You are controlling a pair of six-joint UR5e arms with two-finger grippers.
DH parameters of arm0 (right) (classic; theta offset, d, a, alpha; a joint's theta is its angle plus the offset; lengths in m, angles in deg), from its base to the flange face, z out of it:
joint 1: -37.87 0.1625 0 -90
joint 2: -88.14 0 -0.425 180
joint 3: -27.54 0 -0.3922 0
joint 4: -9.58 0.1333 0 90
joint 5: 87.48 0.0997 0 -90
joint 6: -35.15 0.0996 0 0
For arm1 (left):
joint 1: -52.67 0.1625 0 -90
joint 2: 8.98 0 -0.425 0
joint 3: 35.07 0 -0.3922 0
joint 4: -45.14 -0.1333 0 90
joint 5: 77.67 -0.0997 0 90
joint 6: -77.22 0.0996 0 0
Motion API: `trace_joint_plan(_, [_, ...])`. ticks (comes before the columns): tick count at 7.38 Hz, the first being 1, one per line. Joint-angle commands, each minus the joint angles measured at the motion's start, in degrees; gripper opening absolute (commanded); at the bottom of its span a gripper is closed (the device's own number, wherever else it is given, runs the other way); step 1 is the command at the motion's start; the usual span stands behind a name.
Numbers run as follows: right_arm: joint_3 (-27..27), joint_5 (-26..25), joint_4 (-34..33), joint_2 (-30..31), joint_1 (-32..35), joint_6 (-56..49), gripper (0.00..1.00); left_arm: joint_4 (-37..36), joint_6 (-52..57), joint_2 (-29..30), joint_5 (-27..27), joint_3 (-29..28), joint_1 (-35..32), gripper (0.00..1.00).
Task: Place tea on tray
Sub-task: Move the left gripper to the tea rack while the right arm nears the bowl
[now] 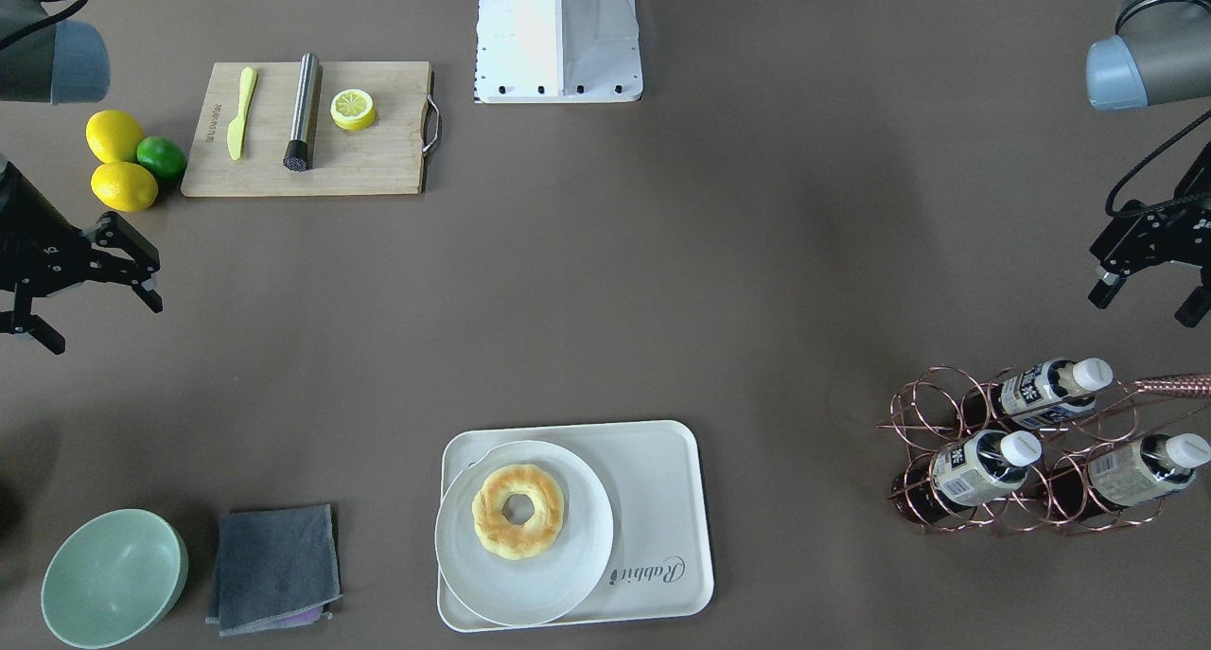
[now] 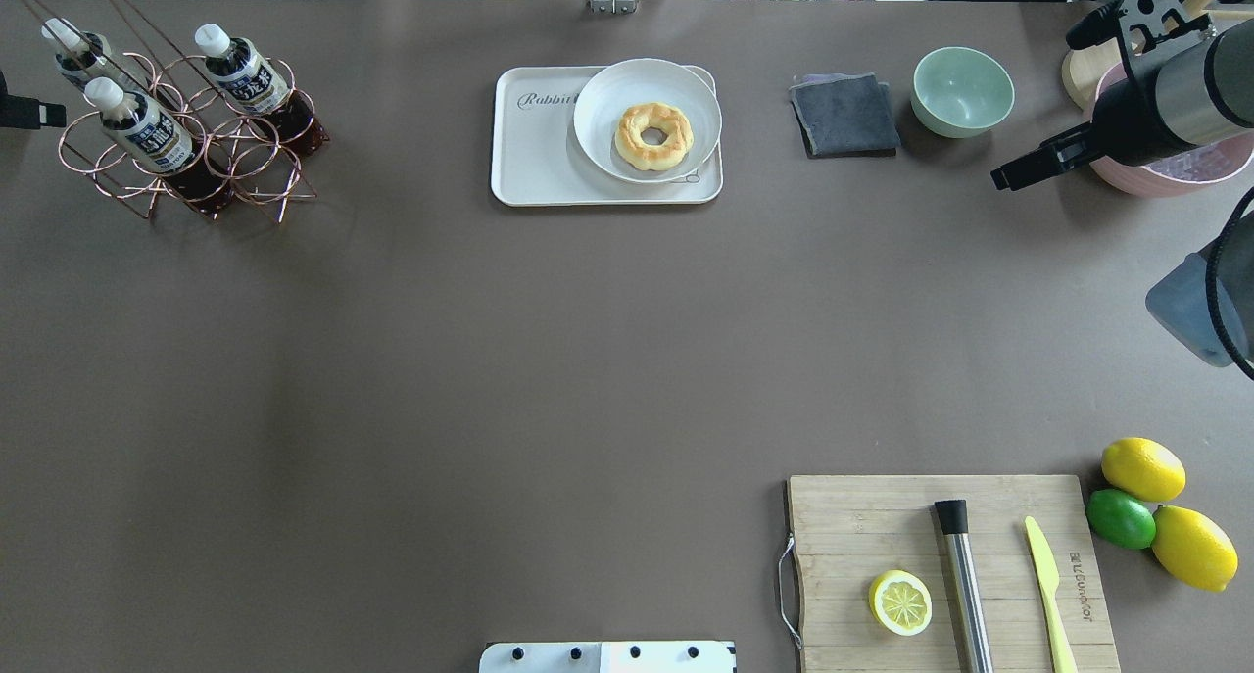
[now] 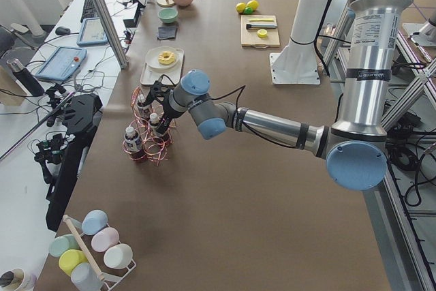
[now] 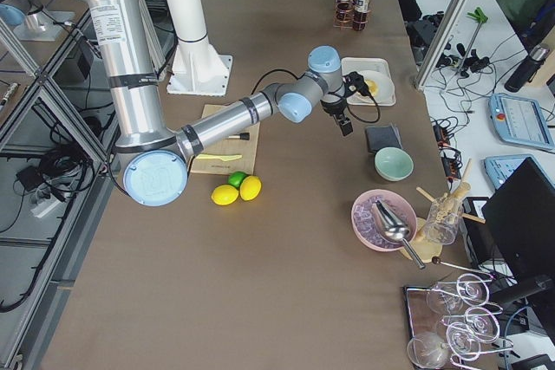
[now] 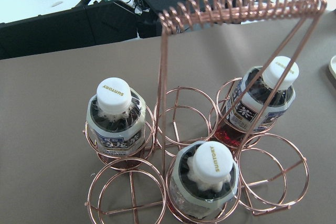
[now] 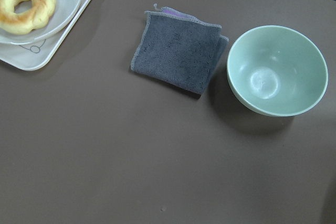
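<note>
Three tea bottles [image 1: 1045, 392] with white caps lean in a copper wire rack [image 1: 932, 413] at the table's corner. They also show in the overhead view [image 2: 240, 73] and in the left wrist view [image 5: 114, 114]. My left gripper [image 1: 1145, 302] is open and empty, hovering just beside and above the rack. The off-white tray [image 1: 658, 499] holds a round white plate [image 1: 568, 574] with a ring-shaped bun; its side with the "Rabbit" script is bare. My right gripper [image 1: 102, 321] is open and empty, far from the tray.
A wooden cutting board [image 1: 378, 158] carries a yellow knife, a steel rod and a lemon half. Two lemons and a lime [image 1: 161, 156] lie beside it. A green bowl [image 1: 114, 579] and a grey cloth [image 1: 274, 565] lie near the tray. The robot's base [image 1: 558, 35] stands at the middle of one table edge.
</note>
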Motion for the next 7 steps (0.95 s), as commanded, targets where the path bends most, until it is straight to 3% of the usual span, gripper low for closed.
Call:
trace_joint_plan(1, [0.19, -0.1, 0.54, -0.12, -0.52, 0.95, 1.0, 9.69, -10.06, -2.5, -8.64, -0.55, 0.94, 0.99])
trace_joint_plan(5, [0.19, -0.89, 0.63, -0.03, -0.78, 0.95, 1.0, 11.38, -10.61, -1.89, -27.95, -0.38, 13.13, 0.98])
trace_joint_plan(7, [0.1, -1.07, 0.63, -0.12, -0.78, 0.95, 1.0, 11.2, -9.64, -0.67, -28.88, -0.99, 13.95, 0.98])
